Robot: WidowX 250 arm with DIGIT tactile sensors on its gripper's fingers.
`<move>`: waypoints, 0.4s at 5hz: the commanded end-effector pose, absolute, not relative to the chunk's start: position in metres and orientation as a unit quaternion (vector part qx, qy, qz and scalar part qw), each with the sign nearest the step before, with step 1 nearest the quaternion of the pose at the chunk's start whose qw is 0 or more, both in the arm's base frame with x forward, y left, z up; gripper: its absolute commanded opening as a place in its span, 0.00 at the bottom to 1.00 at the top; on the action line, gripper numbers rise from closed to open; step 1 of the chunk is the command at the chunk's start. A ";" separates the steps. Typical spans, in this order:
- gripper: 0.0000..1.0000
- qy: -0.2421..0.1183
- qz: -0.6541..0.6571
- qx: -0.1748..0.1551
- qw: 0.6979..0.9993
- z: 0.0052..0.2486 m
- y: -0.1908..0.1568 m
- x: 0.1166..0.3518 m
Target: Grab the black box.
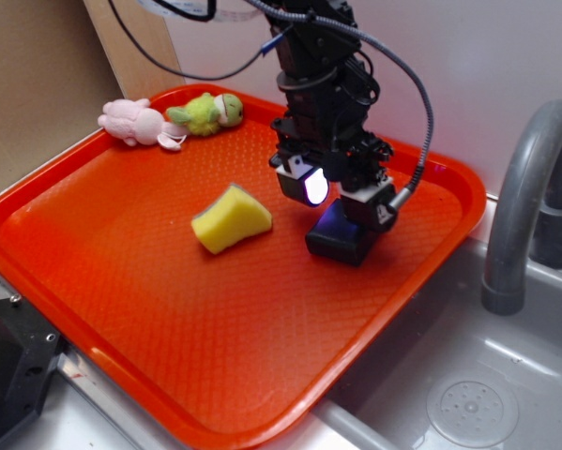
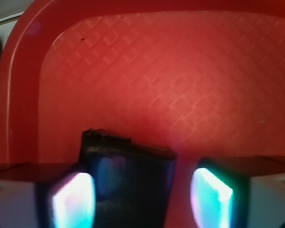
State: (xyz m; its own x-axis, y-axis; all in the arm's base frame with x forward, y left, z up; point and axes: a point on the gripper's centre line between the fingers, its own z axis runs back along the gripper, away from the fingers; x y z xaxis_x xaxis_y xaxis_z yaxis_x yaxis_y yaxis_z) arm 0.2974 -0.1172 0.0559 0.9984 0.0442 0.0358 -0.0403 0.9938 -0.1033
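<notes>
approach done | gripper [image 1: 341, 202] straddles black box [image 1: 341, 234] right of yellow sponge [image 1: 231, 218] | jaws apart, holding nothing | left: close, lift

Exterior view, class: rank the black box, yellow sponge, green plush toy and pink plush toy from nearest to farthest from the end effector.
From the end effector:
1. Black box, right at its fingers.
2. Yellow sponge, mid-tray.
3. Green plush toy, at the tray's back rim.
4. Pink plush toy, far back corner.
</notes>
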 end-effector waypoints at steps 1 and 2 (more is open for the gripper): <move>0.00 -0.043 0.011 -0.034 0.998 0.071 -0.127 0.308; 1.00 -0.098 -0.034 -0.016 0.995 0.098 -0.118 0.298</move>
State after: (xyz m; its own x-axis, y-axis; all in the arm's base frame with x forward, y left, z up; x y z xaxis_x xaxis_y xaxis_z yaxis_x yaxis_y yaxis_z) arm 0.2937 -0.1129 0.0778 0.9902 -0.0506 0.1302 0.0516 0.9987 -0.0044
